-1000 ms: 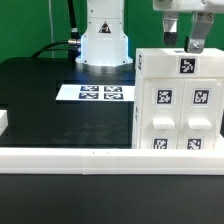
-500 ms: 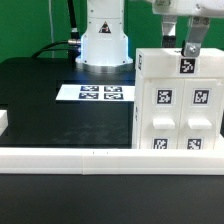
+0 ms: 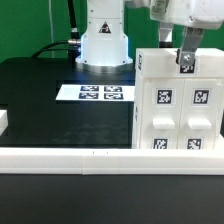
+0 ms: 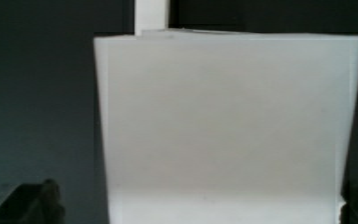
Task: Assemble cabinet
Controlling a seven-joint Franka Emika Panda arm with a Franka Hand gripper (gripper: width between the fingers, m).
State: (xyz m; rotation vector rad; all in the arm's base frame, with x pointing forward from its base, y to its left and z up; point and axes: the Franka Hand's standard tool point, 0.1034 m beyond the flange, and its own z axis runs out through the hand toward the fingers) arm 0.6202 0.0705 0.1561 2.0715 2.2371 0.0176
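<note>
The large white boxy plastic cabinet (image 3: 178,100), its face panels tagged, stands on the black desk (image 3: 60,110) at three o'clock. The end effector (image 3: 187,58) hangs over its top; its jaws are wide open.

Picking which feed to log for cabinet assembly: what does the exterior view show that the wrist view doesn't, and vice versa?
Only the exterior view shows the black-and-white tags on the cabinet faces, the marker board on the black table, the long white rail in front, the robot base, and the claw down at the cabinet's top edge. Only the wrist view shows a plain untagged white face filling the frame and a dark fingertip beside it. Both show the cabinet and the claw open.
</note>
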